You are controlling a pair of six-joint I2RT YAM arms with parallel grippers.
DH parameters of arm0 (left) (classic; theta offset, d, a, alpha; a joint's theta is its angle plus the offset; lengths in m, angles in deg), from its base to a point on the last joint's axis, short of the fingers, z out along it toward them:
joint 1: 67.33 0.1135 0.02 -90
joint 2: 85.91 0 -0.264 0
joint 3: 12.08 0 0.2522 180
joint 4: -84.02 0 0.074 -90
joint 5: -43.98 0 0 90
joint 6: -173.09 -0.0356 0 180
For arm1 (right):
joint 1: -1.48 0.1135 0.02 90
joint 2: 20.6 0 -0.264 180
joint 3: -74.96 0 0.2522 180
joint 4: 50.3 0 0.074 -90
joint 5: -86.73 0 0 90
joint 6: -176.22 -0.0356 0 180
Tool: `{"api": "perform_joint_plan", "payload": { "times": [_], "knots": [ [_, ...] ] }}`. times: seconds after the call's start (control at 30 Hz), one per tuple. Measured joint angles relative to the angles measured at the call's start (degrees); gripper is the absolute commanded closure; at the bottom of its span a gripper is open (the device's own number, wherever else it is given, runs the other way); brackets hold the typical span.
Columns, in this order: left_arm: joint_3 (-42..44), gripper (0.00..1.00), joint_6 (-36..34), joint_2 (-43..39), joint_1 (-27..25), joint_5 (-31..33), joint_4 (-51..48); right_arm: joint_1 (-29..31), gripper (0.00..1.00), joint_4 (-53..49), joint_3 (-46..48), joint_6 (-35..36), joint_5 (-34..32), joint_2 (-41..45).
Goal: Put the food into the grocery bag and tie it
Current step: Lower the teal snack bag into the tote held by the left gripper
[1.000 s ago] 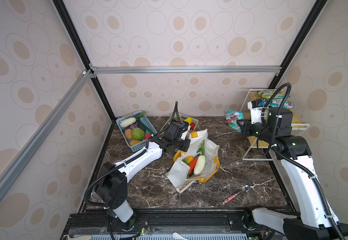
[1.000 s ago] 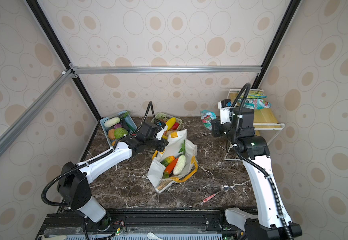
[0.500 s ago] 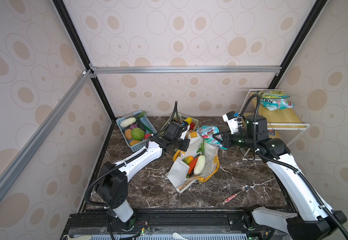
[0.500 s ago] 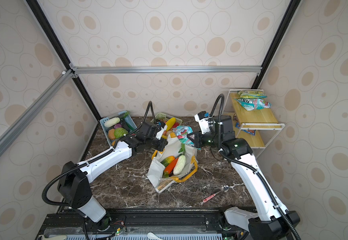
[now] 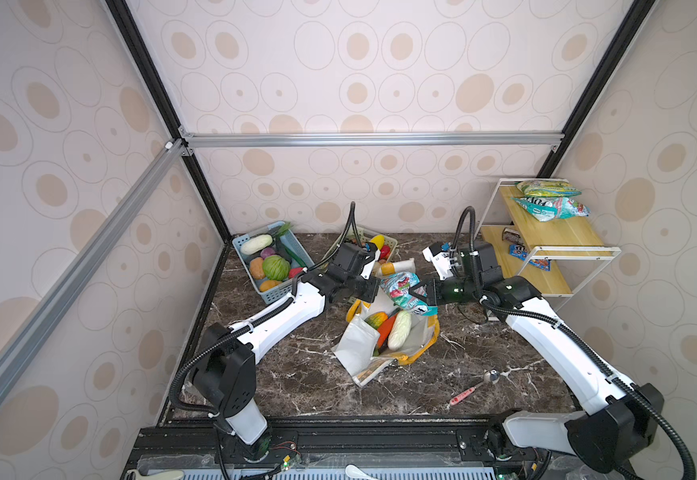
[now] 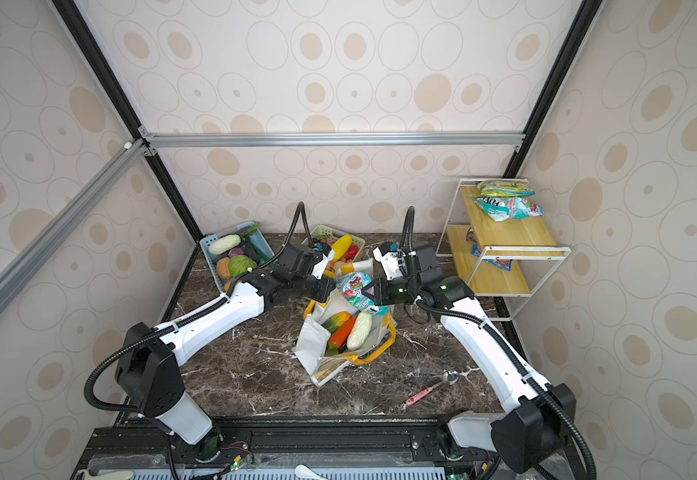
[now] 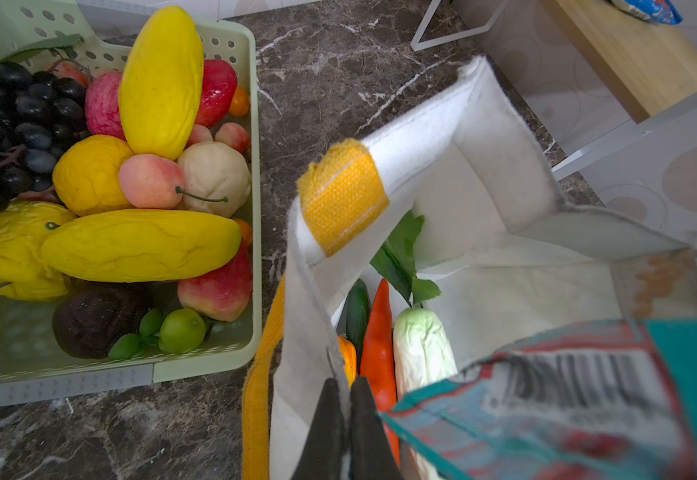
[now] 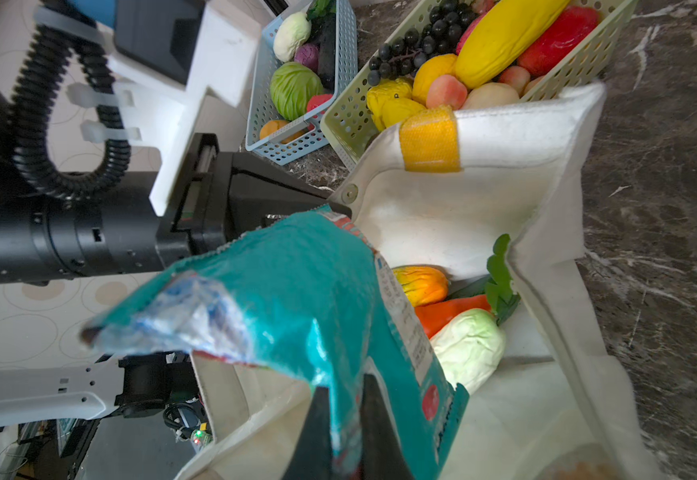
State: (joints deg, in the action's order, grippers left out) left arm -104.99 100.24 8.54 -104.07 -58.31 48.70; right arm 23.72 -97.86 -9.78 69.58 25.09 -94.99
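The teal snack packet point(image 8: 296, 299) hangs over the open mouth of the grocery bag point(image 5: 355, 349), pinched at one edge by the right gripper point(image 8: 344, 386), whose jaws press together on the foil; its one plain mark is a barcode point(image 7: 567, 382) on a white panel, the print beside it too blurred to read; the left gripper point(image 7: 346, 380) is clamped on the bag's far wall, holding it upright; the bag stands at the middle of the table point(image 5: 296, 382), toward the back edge; four pieces show inside it: one orange-green gourd point(image 8: 419, 284), one carrot point(image 8: 450, 311), one white-green piece point(image 8: 469, 345) and one dark green piece point(image 7: 357, 309); two baskets sit by the back edge, the blue basket point(image 5: 238, 249) in the back left corner, the green basket point(image 7: 197, 368) just behind the bag; the rack point(image 5: 546, 245) by the right edge carries two packets on its upper shelf, the lower packet point(image 5: 554, 208) lettered in white capitals beginning PO; one spoon point(image 5: 473, 388) lies toward the front right corner.
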Motion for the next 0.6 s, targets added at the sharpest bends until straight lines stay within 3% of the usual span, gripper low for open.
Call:
{"api": "perform_joint_plan", "payload": {
  "times": [0.33, 0.6],
  "knots": [
    [-0.9, 1.0, 0.0, 0.0, 0.0, 1.1, -0.8, 0.4, 1.0, -5.0, -0.9, 1.9, -10.8, -4.6],
    [-1.0, 1.0, 0.3, 0.0, 0.0, 0.8, -0.8, 12.6, 0.99, -10.3, -9.0, 6.5, -30.2, -10.9]
  ]
}}
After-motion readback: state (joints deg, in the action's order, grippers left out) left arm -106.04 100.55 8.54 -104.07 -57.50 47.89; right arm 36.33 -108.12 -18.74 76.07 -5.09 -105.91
